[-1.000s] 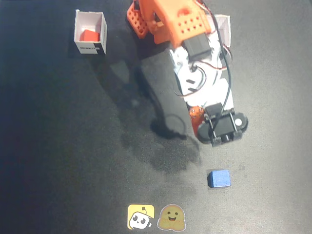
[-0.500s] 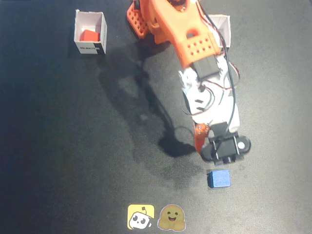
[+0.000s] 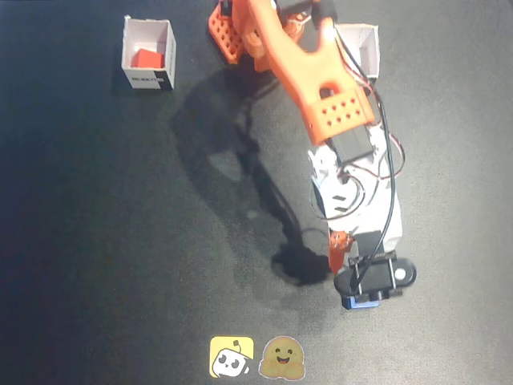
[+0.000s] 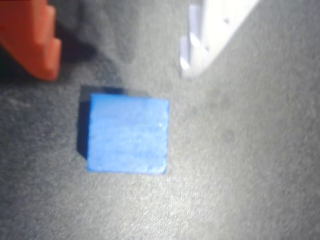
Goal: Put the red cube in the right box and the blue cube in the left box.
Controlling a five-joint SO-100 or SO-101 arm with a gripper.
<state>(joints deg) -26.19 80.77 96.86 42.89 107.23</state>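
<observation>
The red cube (image 3: 147,58) already sits inside the box (image 3: 149,53) at the upper left of the fixed view, so that half of the job looks done. The other box (image 3: 362,46) stands at the upper right of the same view, partly hidden behind the arm (image 3: 309,68), and whatever of its inside shows is white and bare. What remains is the blue cube (image 4: 127,134) — it lies flat on the dark table (image 3: 96,241), near the lower edge of the fixed view and well apart from both boxes, with only a sliver of it (image 3: 360,302) peeking out under the gripper's black camera mount. The gripper (image 4: 117,55) hangs right above it, and in the wrist view the orange finger (image 4: 32,37) sits at the upper left and the white finger (image 4: 210,35) at the upper right, with the cube lying below the gap between them and touching neither. The claw is spread wide — wider than the cube — and holds nothing. By this reading the task is about halfway: the blue cube has yet to be gripped, lifted, carried to the bare box at the upper right and let go there.
</observation>
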